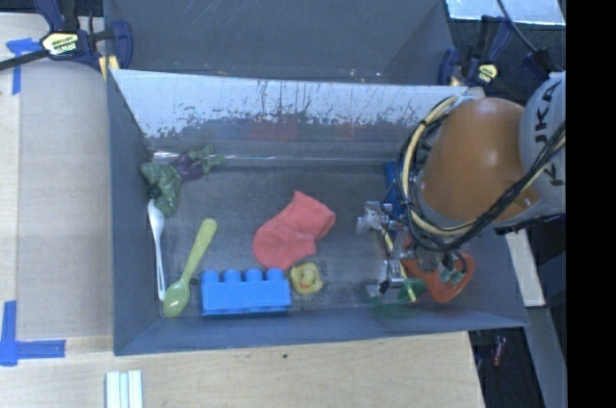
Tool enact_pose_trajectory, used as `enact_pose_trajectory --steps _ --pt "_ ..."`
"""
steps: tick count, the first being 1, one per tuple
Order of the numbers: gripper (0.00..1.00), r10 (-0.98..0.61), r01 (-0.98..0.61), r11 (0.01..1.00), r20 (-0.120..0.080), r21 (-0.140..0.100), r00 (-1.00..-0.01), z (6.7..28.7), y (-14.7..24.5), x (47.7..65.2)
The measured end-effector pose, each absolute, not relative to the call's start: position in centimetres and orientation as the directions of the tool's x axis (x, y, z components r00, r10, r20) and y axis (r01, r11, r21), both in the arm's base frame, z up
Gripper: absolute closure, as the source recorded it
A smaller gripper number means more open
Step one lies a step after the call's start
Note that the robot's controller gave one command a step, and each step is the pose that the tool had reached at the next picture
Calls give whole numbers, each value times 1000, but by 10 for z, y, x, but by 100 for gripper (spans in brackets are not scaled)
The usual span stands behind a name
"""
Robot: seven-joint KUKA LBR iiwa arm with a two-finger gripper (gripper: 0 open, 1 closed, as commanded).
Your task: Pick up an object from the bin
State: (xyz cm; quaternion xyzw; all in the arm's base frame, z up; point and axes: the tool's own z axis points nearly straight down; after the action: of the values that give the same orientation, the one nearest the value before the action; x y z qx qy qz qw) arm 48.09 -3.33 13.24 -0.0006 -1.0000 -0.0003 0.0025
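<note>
Orange toy (449, 281), a rounded piece with a green bit at its side, is lying on the floor of the bin (289, 31) at its near right corner. It is just beside the gripper (387, 254), which is being held low over that corner. Nothing is being seen raised off the floor: the toy is resting there, partly hidden under the wrist.

Whether the gripper is open or closed cannot be told, as it is being viewed from above and its metal parts are being lost among the cables around them. The pick is therefore being judged as not yet done. The closing on a thing and the lift out of the bin are being left to do.

The arm is reaching in from the right. Its orange cover (472, 170), ringed by yellow and black cables, is hanging over the bin's right end, and the wrist is being pointed down and leftward.

The other things are lying apart to the left. A red lump (294, 228) is at the middle, with a yellow piece (306, 278) and a blue brick (245, 291) along the near wall. A green spoon (190, 267), a white spoon (157, 238) and a green sprig (173, 175) are at the left end.
</note>
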Motion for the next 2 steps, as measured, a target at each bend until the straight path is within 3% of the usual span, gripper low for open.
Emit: enact_pose_trajectory --steps 1,2 --pt "0 0 0 1000 -2 0 -1000 136 -34 483" --pt "0 76 76 997 -7 0 -997 105 -4 535"
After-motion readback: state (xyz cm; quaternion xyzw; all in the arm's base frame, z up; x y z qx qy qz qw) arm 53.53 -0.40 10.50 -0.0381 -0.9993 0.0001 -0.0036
